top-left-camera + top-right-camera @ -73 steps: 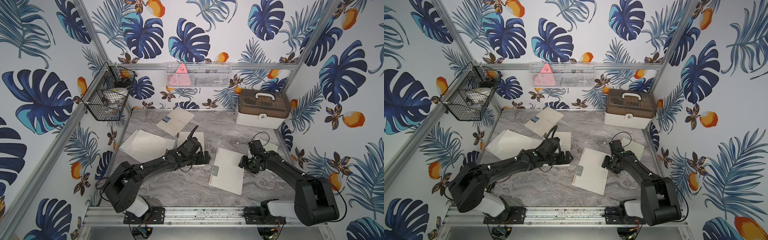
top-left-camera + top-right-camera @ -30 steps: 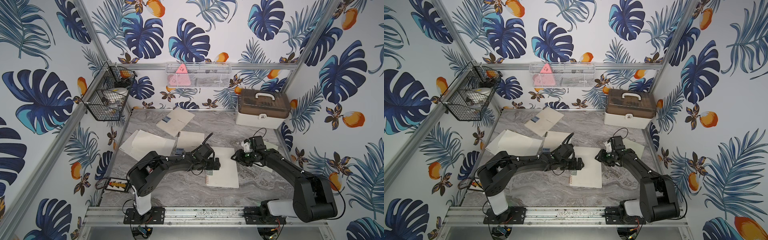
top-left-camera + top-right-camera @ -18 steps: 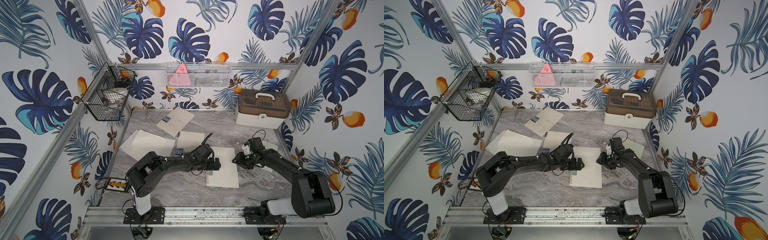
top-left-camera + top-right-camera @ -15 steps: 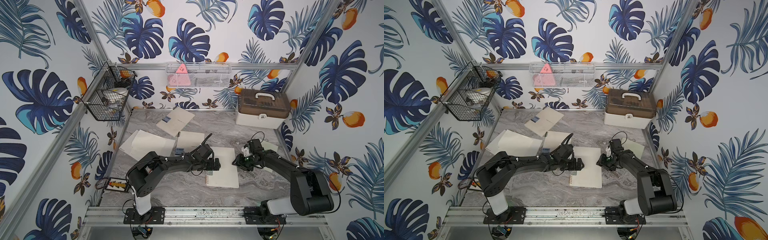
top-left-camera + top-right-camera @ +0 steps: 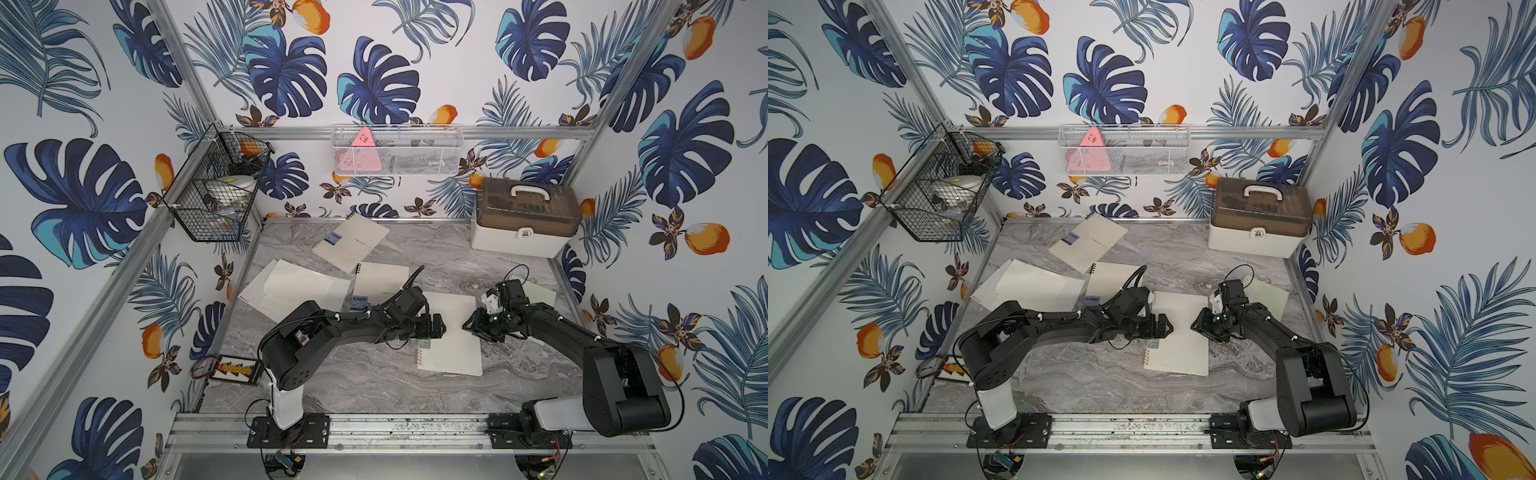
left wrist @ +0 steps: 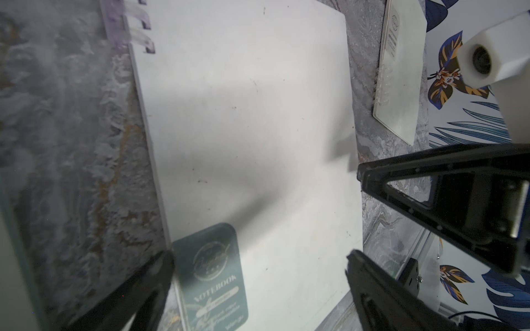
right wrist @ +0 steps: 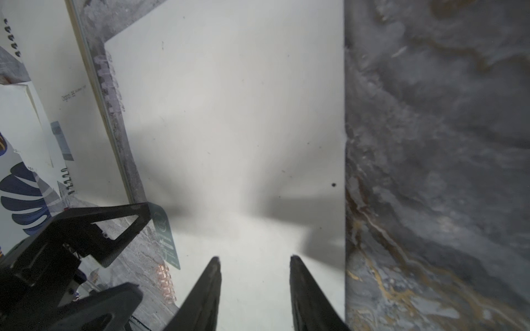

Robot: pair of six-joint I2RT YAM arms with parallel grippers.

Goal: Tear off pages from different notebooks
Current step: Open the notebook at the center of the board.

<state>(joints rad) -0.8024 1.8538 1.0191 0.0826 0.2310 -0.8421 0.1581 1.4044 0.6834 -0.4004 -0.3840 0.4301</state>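
Left gripper [image 5: 439, 327] spread wide above spiral edge of teal-label notebook [image 5: 453, 347], lying closed between the two; right gripper [image 5: 471, 328] half-spread, empty, at free edge. Advise pinning binding first, then pinching cover edge only.

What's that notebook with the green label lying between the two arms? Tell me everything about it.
The notebook is closed, lying flat on the grey marbled tabletop. Plain cream cover, teal-green label beside the wire spiral along one edge. The open left gripper is over that edge by the label; the open right gripper over the opposite edge. Contact is unclear.
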